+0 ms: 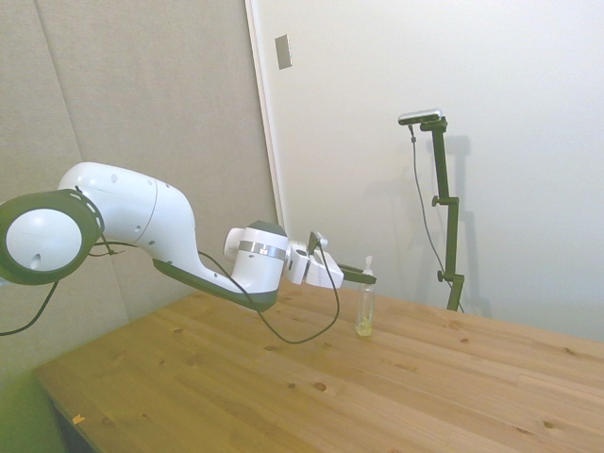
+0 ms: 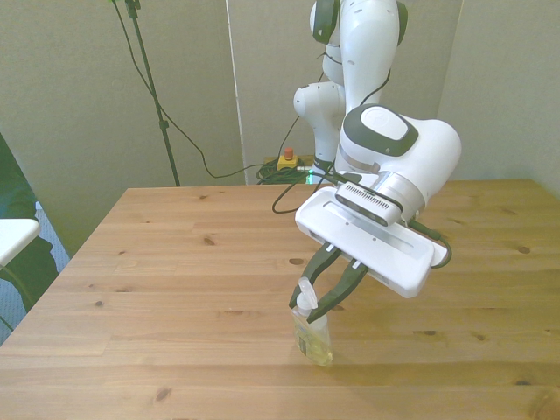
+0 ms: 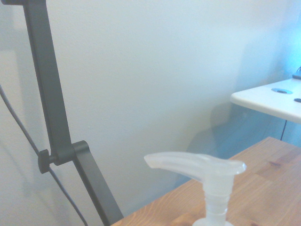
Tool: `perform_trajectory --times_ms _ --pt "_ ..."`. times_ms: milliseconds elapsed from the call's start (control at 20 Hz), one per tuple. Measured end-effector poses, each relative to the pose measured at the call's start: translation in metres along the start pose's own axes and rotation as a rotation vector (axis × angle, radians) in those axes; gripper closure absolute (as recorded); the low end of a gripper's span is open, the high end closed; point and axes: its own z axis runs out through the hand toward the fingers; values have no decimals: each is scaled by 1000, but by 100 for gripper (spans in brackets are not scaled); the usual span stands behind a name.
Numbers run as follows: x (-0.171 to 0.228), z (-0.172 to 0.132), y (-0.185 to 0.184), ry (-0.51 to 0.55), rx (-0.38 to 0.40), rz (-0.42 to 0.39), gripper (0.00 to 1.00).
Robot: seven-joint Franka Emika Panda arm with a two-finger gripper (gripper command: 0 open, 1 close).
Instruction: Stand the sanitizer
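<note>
The sanitizer (image 1: 365, 311) is a small clear pump bottle with pale yellow liquid at its bottom. It is held tilted with its base at the wooden table (image 1: 283, 377), near the far edge in the side view. In the front view the sanitizer (image 2: 315, 341) is near the table's front edge, a little right of the middle. My gripper (image 2: 312, 306) reaches out level from the arm, and its dark fingers (image 2: 343, 289) close around the bottle's neck just below the white pump. The wrist view shows the pump nozzle (image 3: 211, 174) close up, above the table (image 3: 273, 179).
A white tabletop (image 2: 13, 236) sticks in at the front view's left edge, off the wooden table. A red button box (image 2: 286, 158) and cables lie behind the table's far edge by the robot's base. A black cable (image 1: 302, 330) loops under the wrist.
</note>
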Motion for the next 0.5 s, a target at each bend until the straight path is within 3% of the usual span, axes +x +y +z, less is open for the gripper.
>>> perform_trajectory --times_ms 500 --pt "-1 2 3 -14 -12 8 0"
